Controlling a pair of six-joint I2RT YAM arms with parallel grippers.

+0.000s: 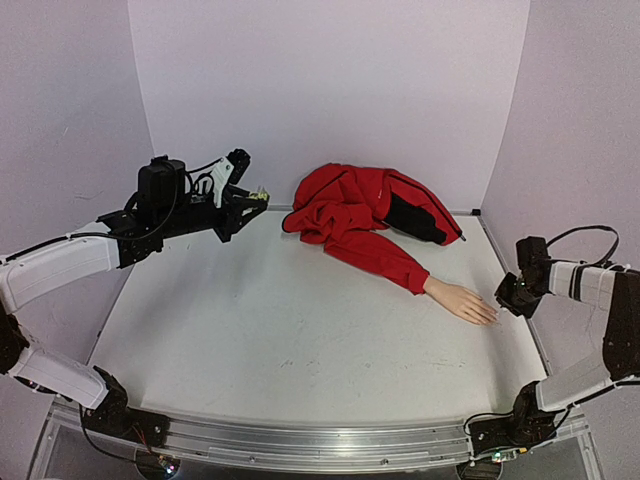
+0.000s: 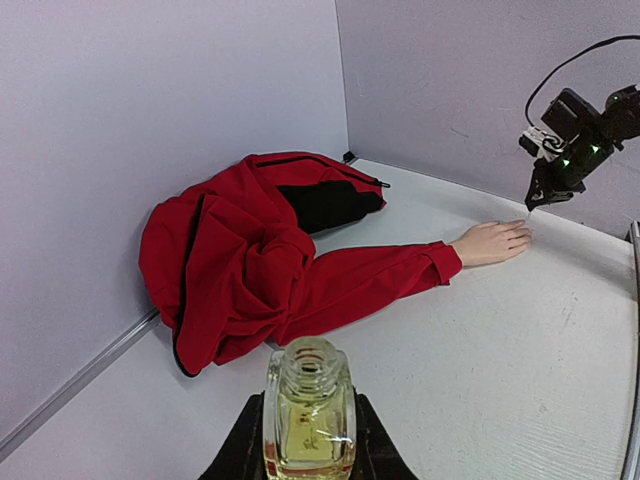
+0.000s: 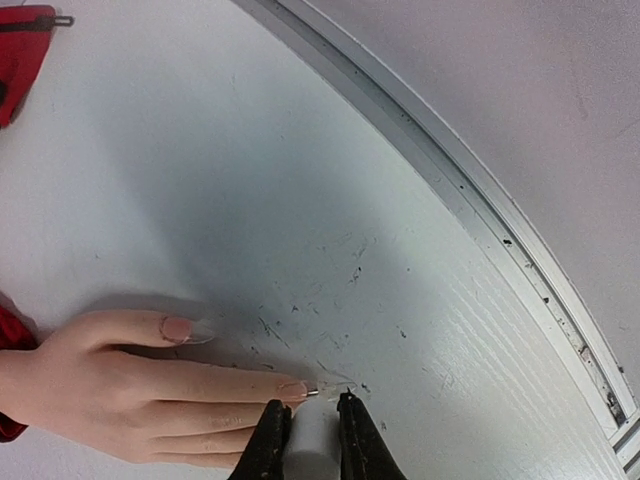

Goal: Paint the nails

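Note:
A pale mannequin hand sticks out of a red jacket sleeve and lies flat on the table; it also shows in the left wrist view and right wrist view. Its nails are long and pinkish. My right gripper is shut on a white brush cap, and the brush tip touches the tip of the index finger's nail. My left gripper is shut on a small clear yellowish bottle, uncapped, held up at the far left.
The bulk of the red jacket lies heaped at the back middle against the wall. A metal rail runs along the table's right edge close to the hand. Purple walls close in the table.

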